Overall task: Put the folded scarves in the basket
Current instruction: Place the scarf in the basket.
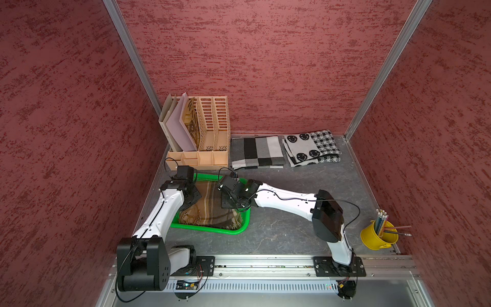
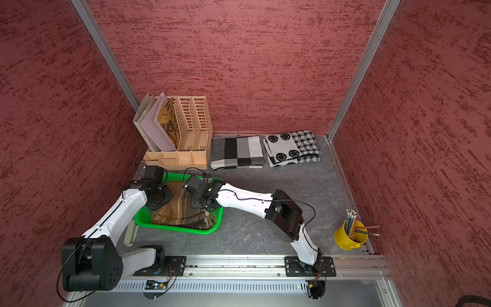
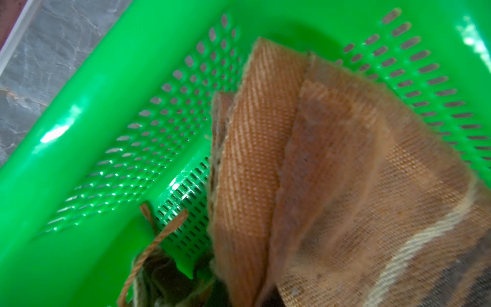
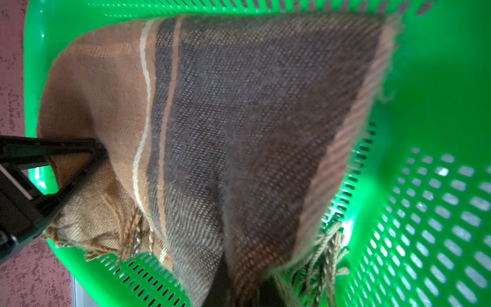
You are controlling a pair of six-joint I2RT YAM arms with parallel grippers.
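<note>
Both top views show the shallow bright green perforated plastic basket (image 1: 235,230) (image 2: 206,230) on the dark grey stone-patterned tabletop (image 1: 292,226), on the robot's left side, just in front of the tan slotted file organiser (image 1: 212,127) that holds upright folders. The folded brown woven scarf (image 1: 210,210) (image 2: 183,211), marked with cream and dark stripes and a fringe, lies inside the basket and fills its nearer part. Green mesh is exposed at the far end. The left gripper (image 1: 193,201) (image 2: 162,203) and the right gripper (image 1: 229,203) (image 2: 198,204) both reach down into the basket from opposite sides. Each has its fingers pinched together on a fold of the scarf, so the cloth rises in a peak toward each wrist. In the left wrist view, layered scarf (image 3: 345,172) edges lift off the basket (image 3: 79,133) floor. In the right wrist view, the scarf (image 4: 239,133) slopes up from the basket (image 4: 438,79), and a black finger (image 4: 53,146) of the left gripper presses on its far corner. A folded grey, black and white checked cloth (image 1: 256,151) and a folded smiley-patterned cloth (image 1: 310,147) lie side by side at the back wall. A small yellow bucket (image 1: 377,238) of pencils stands well apart, at the robot's right.
</note>
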